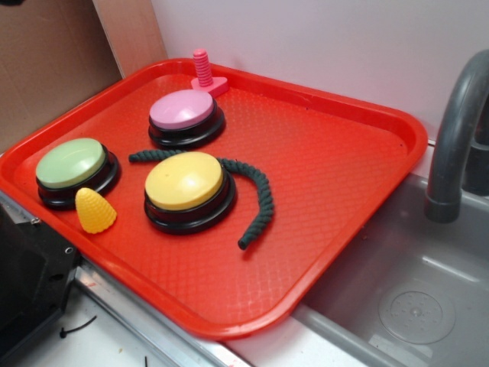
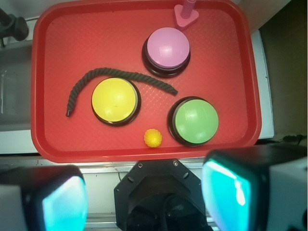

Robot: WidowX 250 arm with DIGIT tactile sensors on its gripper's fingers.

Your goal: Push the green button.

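On the tray (image 1: 336,252): three large push buttons, a dark rope, a small yellow corn-shaped toy and a pink bolt-like toy are laid out on a red textured surface.
Green button (image 2: 195,121): seen from the wrist view at about 4 o'clock of the tray's centre, close to the near rim; in the exterior view (image 1: 71,163) it is found at the tray's 9 o'clock edge.
Neighbours: the yellow corn toy (image 2: 153,137) lies just beside the green button at its 8 o'clock; the yellow button (image 2: 115,100) is set at its 9 o'clock, the pink button (image 2: 168,49) at its 11 o'clock.
Rope (image 2: 115,77): curved around the far side of the yellow button, one end stopping near the green button without touching it.
Gripper (image 2: 144,195): high above the tray and behind its near rim; the two fingers are seen spread wide apart, with nothing held between them.
Handling: the button is judged rigid, smooth-domed and stable on its broad black base; no grasp is needed.
Contact point: the dome's centre is advised, pressed straight down, so that sliding off the curved top is avoided.
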